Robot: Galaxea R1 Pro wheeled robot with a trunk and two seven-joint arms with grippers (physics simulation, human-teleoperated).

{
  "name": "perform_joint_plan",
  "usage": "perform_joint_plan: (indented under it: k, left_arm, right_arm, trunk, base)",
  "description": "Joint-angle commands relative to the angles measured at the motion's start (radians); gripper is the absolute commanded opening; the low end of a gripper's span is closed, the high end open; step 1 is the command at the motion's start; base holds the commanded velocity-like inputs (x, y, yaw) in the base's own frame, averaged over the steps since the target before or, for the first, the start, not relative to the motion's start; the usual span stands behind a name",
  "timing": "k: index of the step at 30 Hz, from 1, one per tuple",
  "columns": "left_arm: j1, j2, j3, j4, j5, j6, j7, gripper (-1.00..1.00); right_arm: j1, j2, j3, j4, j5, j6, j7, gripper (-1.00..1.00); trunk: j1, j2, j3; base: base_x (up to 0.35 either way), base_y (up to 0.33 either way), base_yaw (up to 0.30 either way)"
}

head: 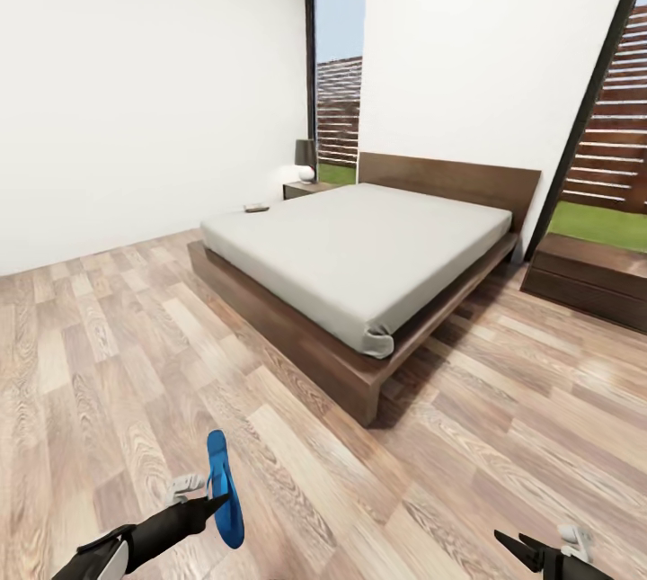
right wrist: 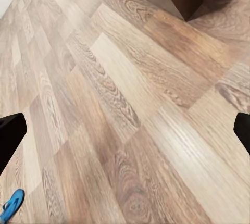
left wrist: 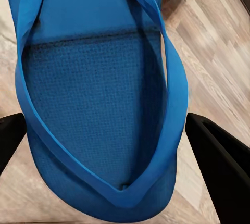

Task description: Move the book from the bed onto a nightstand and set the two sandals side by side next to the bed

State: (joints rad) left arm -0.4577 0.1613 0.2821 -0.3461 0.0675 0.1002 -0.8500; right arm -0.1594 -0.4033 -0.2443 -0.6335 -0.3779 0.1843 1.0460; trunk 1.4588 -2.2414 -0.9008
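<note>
Over wood floor, blue sandal pinched in left tool; right tool spread, empty.

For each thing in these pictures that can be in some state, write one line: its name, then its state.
Bright blue flip-flop sandal: held edge-up above the floor by the left gripper.
Left gripper: shut on the sandal.
Right gripper: open, empty, over wood-plank floor.
White-mattress bed: bare, small book at its far corner.

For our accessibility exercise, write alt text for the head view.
The left gripper holds a blue sandal above the wood-plank floor, facing a low bed with a white mattress. A nightstand stands by its far corner.
</note>
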Motion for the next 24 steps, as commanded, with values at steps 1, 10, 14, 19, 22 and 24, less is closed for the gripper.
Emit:
perform_joint_plan:
  k: [1,10,14,19,22,24]
  left_arm:
    - [-0.001,0.000,0.003,0.001,0.006,0.010,-0.004,-1.00]
    - [-0.001,0.000,0.003,0.001,0.006,0.010,-0.004,-1.00]
    - [-0.001,0.000,0.003,0.001,0.006,0.010,-0.004,-1.00]
    - [-0.001,0.000,0.003,0.001,0.006,0.010,-0.004,-1.00]
    - [-0.001,0.000,0.003,0.001,0.006,0.010,-0.004,-1.00]
    - [-0.001,0.000,0.003,0.001,0.006,0.010,-0.004,-1.00]
  right_arm:
    - [0.000,0.000,-0.001,0.000,-0.007,0.010,0.003,1.00]
    - [0.000,0.000,-0.001,0.000,-0.007,0.010,0.003,1.00]
    - [0.000,0.000,-0.001,0.000,-0.007,0.010,0.003,1.00]
    - [0.000,0.000,-0.001,0.000,-0.007,0.010,0.003,1.00]
    - [0.000,0.000,-0.001,0.000,-0.007,0.010,0.003,1.00]
    - [0.000,0.000,-0.001,0.000,-0.007,0.010,0.003,1.00]
  trunk:
    - [0.000,0.000,-0.001]
    - [0.000,0.000,-0.001]
    - [0.000,0.000,-0.001]
    - [0.000,0.000,-0.001]
    - [0.000,0.000,-0.001]
    - [0.000,0.000,-0.001]
  base:
    - [0.001,0.000,0.292]
    - [0.000,0.000,0.293]
    - [0.000,0.000,0.293]
    - [0.000,0.000,0.293]
    - [0.000,0.000,0.293]
    - [0.000,0.000,0.293]
